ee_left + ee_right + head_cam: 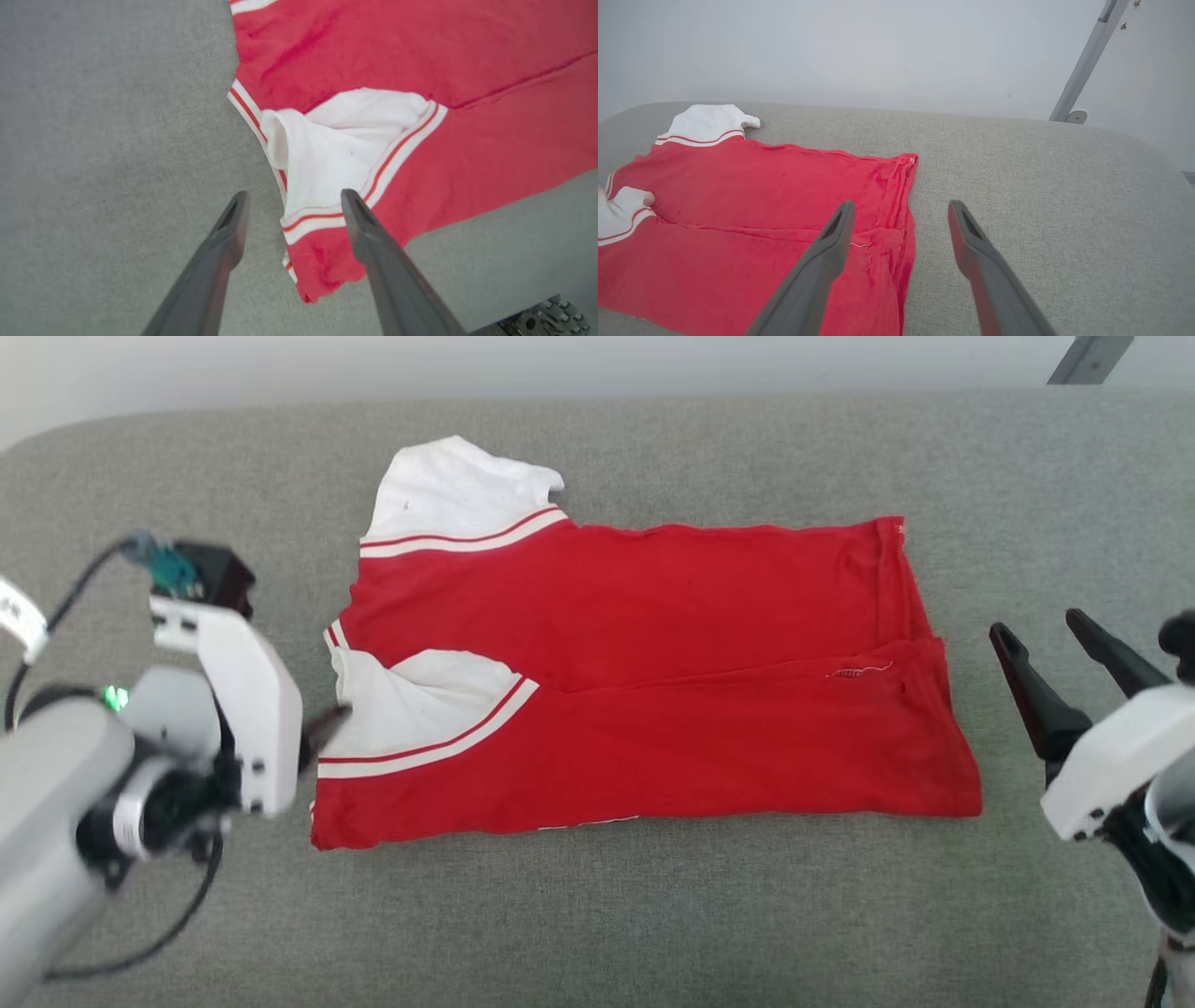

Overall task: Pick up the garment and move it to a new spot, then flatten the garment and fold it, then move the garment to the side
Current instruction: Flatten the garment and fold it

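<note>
The garment [653, 691], bright red with white sleeve panels and striped trim, lies folded lengthwise on the grey padded surface [597, 915], its sleeves to the left and its hem to the right. My left gripper [294, 195] is open just above the garment's [420, 70] left edge, one finger over the grey cloth and the other over the near sleeve's trim. In the head view one dark fingertip [327, 723] shows beside that sleeve. My right gripper [1036, 623] stands open to the right of the hem, holding nothing. In the right wrist view the garment's [761, 210] hem edge shows between its fingers.
The grey padded surface [1041, 186] stretches wide on all sides of the garment. A pale wall stands behind it, with a slanted metal strut [1087, 65] at the far right. A black cable [177, 915] loops under my left forearm.
</note>
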You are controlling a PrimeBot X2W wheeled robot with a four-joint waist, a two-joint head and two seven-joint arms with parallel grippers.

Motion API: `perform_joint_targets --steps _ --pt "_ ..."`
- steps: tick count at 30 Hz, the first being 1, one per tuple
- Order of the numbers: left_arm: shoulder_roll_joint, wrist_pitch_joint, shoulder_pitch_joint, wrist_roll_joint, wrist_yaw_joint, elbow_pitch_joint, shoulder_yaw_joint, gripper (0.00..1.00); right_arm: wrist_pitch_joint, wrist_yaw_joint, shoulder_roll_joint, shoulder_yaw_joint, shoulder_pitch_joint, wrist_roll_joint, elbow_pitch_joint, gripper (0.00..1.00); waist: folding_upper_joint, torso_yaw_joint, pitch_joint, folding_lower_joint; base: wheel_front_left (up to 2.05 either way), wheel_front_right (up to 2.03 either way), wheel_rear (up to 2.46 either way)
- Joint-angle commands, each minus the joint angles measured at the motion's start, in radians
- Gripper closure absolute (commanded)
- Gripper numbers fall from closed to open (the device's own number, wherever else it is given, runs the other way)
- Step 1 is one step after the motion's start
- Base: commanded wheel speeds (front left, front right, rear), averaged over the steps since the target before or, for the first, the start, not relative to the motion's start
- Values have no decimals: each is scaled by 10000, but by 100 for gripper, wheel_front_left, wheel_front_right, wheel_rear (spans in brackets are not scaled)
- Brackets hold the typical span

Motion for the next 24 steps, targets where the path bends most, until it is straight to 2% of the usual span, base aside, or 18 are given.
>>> perform_joint_targets --steps 1,6,8,11,17,24 --pt "288 118 386 -84 378 -644 -41 0 -148 -4 206 -207 329 -132 -273 0 0 -57 -147 0 0 0 0" --pt "1058 106 1396 -309 1493 -2356 -183 0 -443 -4 765 -797 999 -503 -1023 0 0 -170 -343 0 0 0 0" --pt "1207 -50 1718 -413 1795 -2644 -183 0 -524 -4 979 -1019 1204 -645 -1291 0 0 -239 -361 0 0 0 0" --pt "1220 -407 2185 -563 2017 -2567 -112 0 -512 -4 1309 -1150 1479 -727 -1613 0 0 -394 -318 0 0 0 0" --pt "726 -1243 2601 -860 1513 -1077 89 0 -161 -4 1635 -1160 1783 -687 -1828 0 0 -760 -46 0 0 0 0" --pt "-405 -1217 2516 -1079 719 1271 -105 0 380 -2 1501 -846 1746 -325 -1573 0 0 -1048 333 0 0 0 0"
